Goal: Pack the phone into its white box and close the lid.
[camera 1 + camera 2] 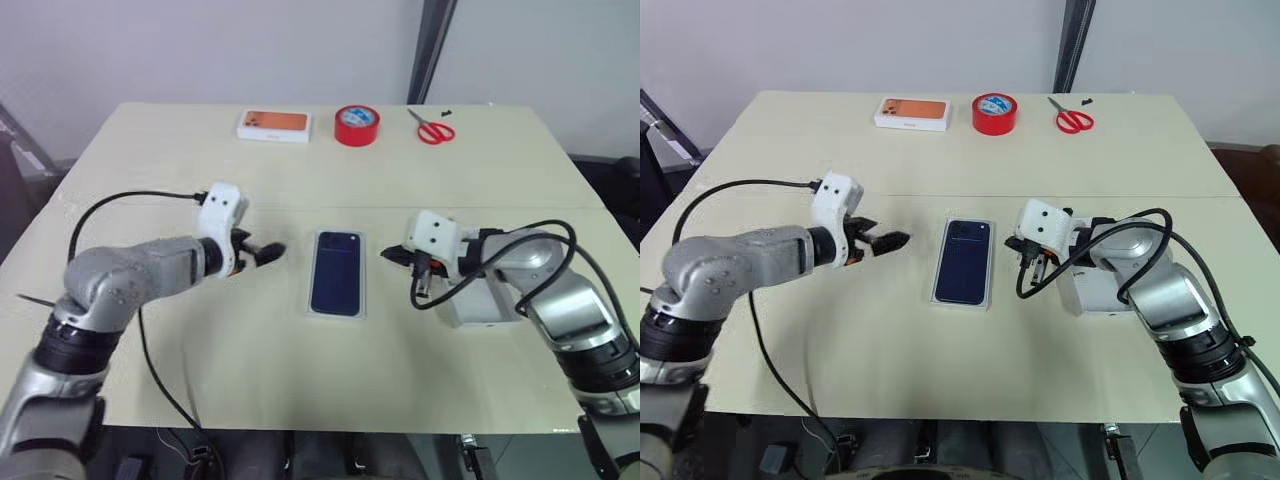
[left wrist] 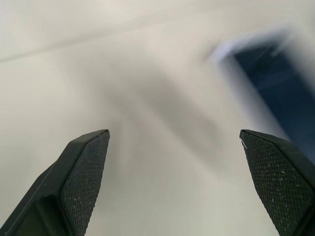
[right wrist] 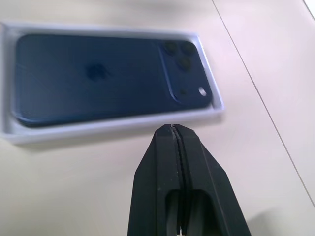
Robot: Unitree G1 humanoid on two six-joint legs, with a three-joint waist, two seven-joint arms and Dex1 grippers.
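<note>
1. Nearest the camera, the two grey arms reach in over the pale beige counter (image 1: 300, 380) from either side; the left gripper (image 1: 268, 251) has its black fingers (image 2: 86, 172) spread wide and grasps nothing, just beside the box on its left.
2. On the other side, the right gripper (image 1: 390, 257) has its fingers clenched together on nothing, pointing at the box's right edge, close to it but apart.
3. Packing looks done: the flat dark navy-blue phone (image 1: 337, 272), camera cluster up, lies inside the shallow white cardboard box (image 3: 113, 129) at the counter's middle, with the thin white rim showing all round.
4. Closing is still to come. The white cardboard lid (image 1: 483, 305) rests on the counter under the right forearm, well apart from the box, partly hidden by the arm and its black cable.
5. Judging from this, what remains is to fetch the lid, line it up over the box and press it down.
6. Along the far edge sit a white box with an orange picture on top (image 1: 274, 124), a red roll of tape (image 1: 357, 125) and red-handled scissors (image 1: 432, 128).
7. Behind the counter stands a plain light wall with a dark upright post.
</note>
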